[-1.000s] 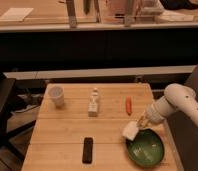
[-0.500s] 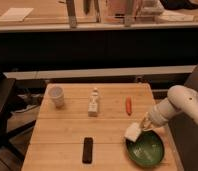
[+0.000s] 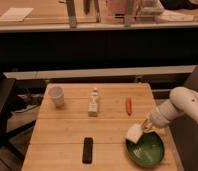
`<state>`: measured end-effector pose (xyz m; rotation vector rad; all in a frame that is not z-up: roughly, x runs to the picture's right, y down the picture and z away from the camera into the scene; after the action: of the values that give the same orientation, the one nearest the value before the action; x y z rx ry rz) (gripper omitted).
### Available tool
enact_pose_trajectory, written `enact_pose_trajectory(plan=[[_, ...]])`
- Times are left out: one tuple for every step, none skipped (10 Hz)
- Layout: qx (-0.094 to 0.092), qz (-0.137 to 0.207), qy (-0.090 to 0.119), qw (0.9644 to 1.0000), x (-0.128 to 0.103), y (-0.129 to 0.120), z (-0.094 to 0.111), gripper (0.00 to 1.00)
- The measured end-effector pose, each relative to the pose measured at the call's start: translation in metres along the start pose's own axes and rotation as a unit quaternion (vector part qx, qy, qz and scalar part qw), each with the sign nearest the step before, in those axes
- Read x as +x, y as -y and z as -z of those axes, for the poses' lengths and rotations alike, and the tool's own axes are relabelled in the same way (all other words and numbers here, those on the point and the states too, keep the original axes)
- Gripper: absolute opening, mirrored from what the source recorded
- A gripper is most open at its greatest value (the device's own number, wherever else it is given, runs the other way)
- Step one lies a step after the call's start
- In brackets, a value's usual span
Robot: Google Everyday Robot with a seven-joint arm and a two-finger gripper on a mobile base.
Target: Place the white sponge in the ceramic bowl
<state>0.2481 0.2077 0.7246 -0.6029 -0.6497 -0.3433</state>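
The white sponge [image 3: 133, 133] is an off-white block held at the tip of my gripper [image 3: 142, 129], just over the left rim of the ceramic bowl [image 3: 147, 148]. The bowl is dark green and glossy and sits at the table's front right corner. My white arm [image 3: 184, 105] comes in from the right edge of the view and slopes down to the sponge. The gripper is opening around the sponge.
On the wooden table [image 3: 67, 130] stand a white cup [image 3: 56, 96] at the back left and a small white bottle [image 3: 94, 104] in the middle. An orange carrot-like stick [image 3: 128, 105] lies right of the bottle. A black flat device [image 3: 87, 149] lies near the front edge.
My gripper with the sponge has moved slightly down and right, further over the bowl. Nothing else on the table has moved.
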Motion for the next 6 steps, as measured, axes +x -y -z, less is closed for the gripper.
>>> enact_pose_trajectory(plan=[[0.0,0.0,0.0,1.0,-0.0003,-0.0002,-0.0006,0.37],[0.0,-0.001,0.001,1.0,-0.0004,-0.0015,-0.0009,0.41],[0.0,-0.003,0.002,1.0,-0.0001,-0.0029,-0.0009,0.41],[0.0,-0.005,0.002,1.0,0.0004,-0.005,-0.0009,0.41],[0.0,-0.006,0.003,1.0,0.0006,-0.0062,-0.0007,0.41],[0.0,-0.007,0.003,1.0,0.0006,-0.0072,-0.0011,0.41]])
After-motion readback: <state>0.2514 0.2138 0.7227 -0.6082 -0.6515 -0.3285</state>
